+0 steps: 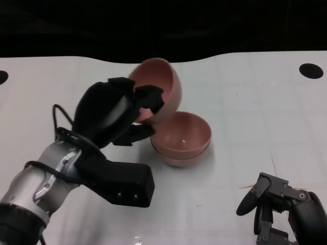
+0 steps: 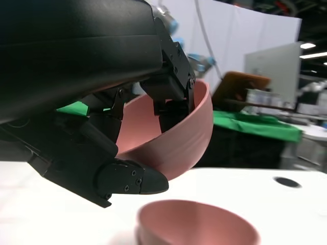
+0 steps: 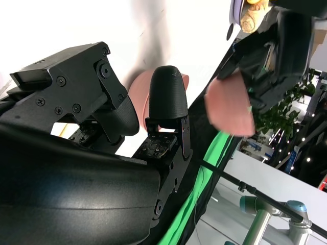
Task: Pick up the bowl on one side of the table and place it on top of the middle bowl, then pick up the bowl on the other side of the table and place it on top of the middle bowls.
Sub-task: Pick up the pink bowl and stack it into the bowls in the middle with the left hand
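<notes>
Pink plastic bowl (image 1: pixel 162 81) is up off the table in your left hand (image 1: pixel 110 112), tipped steeply so that its open mouth faces the head camera and the left gripper. Your fingers (image 2: pixel 171 87) hook over the rim and into the hollow, while the thumb (image 2: pixel 130 181) sits under the outer wall — the left wrist view shows the bowl wall pinched between them. So the left hand is closed on that bowl and carrying it.

Just below and to the right of the held bowl in the head view sits the stack of pink bowls (image 1: pixel 181 139) on the white table (image 1: pixel 255 112) — one nested in another, mouths up, two rims showing at the near side. The lifted bowl's lower edge hangs close over the stack's far-left rim; you cannot tell from these views whether they touch. From the left wrist the stack's top rim (image 2: pixel 196 219) shows beneath the tilted bowl with a strip of table between.

Your right hand (image 1: pixel 278 204) hovers over the near right of the table, well apart from the bowls, fingers loosely spread and holding nothing. A dark round hole (image 1: pixel 311 70) marks the tabletop's far right corner.
</notes>
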You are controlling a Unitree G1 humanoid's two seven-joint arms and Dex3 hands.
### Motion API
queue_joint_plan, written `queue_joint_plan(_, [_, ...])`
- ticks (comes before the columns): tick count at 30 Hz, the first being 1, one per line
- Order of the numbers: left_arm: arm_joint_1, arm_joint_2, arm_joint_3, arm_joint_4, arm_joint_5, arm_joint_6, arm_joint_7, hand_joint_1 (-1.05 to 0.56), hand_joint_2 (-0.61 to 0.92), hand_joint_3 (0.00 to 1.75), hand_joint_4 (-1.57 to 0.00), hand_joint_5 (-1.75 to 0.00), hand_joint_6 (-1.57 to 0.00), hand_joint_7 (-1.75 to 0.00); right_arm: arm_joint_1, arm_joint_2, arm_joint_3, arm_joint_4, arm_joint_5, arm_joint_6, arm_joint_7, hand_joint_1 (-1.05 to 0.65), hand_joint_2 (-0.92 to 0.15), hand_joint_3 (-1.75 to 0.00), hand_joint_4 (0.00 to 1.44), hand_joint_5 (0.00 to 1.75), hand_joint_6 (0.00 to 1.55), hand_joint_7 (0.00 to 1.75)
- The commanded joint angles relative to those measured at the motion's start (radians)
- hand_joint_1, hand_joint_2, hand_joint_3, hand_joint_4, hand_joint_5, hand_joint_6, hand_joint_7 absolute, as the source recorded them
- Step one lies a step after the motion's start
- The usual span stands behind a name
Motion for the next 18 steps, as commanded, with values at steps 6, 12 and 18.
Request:
queue_joint_plan(6, [-0.103, -0.030, -0.053, 0.071, -0.027, -0.046, -0.114, -0.31, 0.83, 0.33, -0.83, -1.55, -0.98, -0.81, 0.006, -0.011, -0.007, 0.000, 0.000, -0.004, 0.005, -0.02, -0.30, -1.55, 0.90, 1.75, 0.81, 1.44])
queue_joint_plan(12, [-0.169, -0.017, -0.101, 0.094, -0.004, -0.052, -0.236, -0.31, 0.80, 0.44, -0.76, -1.73, -0.85, -1.24, 0.004, -0.010, -0.003, -0.004, 0.002, -0.001, 0.009, -0.03, -0.30, -1.54, 0.90, 1.75, 0.81, 1.44])
queue_joint_plan(18, [-0.213, -0.009, -0.152, 0.121, 0.062, -0.060, -0.260, -0.31, 0.84, 0.32, -0.80, -1.69, -0.88, -1.19, 0.004, -0.006, 0.000, -0.007, -0.006, 0.005, 0.004, -0.03, -0.31, -1.54, 0.89, 1.75, 0.81, 1.44])
